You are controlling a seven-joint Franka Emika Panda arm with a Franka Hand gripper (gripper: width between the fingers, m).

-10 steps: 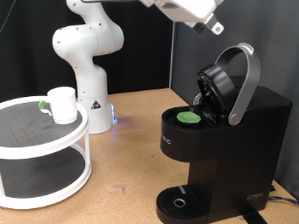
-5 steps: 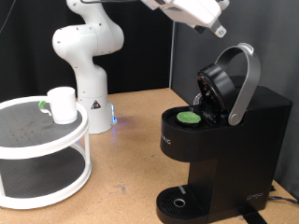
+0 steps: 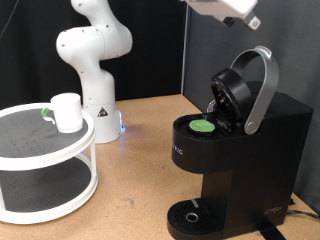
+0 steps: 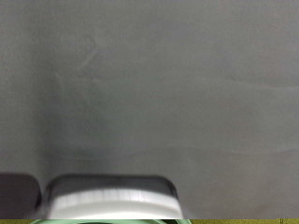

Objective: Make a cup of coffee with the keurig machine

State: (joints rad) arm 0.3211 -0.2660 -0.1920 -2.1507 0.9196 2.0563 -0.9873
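Gripper [image 3: 252, 22] open, risen rightward above keurig machine [image 3: 240, 150], lid open, cup [image 3: 66, 112] unmoved

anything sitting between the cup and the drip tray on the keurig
Nothing visible. The cup stands on the white tiered stand at the exterior view's left; bare tabletop lies between it and the keurig machine, whose drip tray is unoccupied.
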